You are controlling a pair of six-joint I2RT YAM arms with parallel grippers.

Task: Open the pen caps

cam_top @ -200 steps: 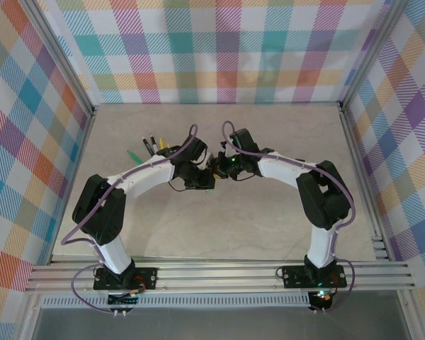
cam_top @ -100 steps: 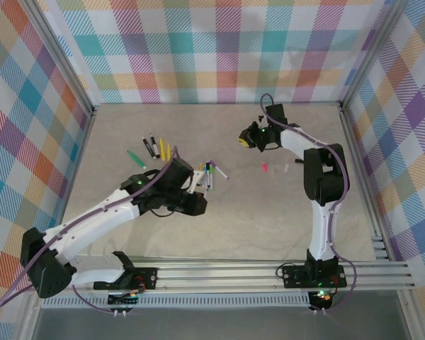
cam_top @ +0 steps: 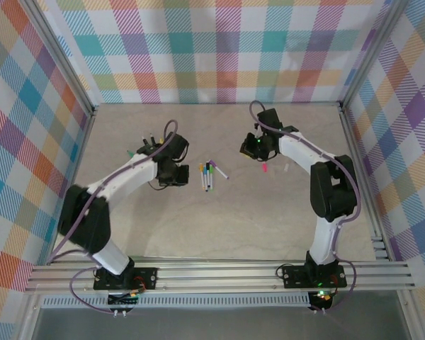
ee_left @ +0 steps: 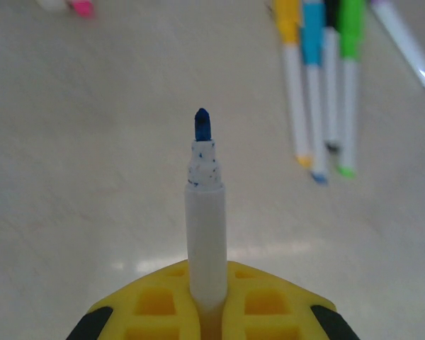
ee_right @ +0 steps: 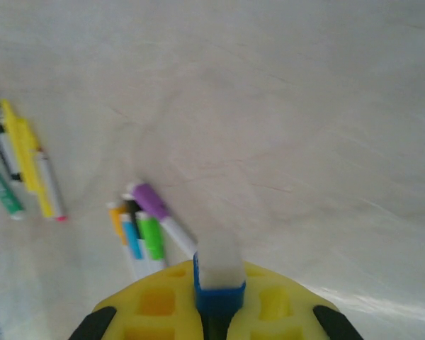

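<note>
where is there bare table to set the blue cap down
Bare: the near table between the middle pens and the arm bases; the far strip along the back wall. Crowded: the left pens, the pink cap.

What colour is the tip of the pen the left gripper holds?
Blue. The tip of the pen shows best in the left wrist view.

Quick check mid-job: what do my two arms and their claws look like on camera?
Both arms have white links and black joints, each with a purple cable looped along it: left arm, right arm. A green light glows near the right claw. The claw fingers are yellow, grid-patterned, black-edged.
</note>
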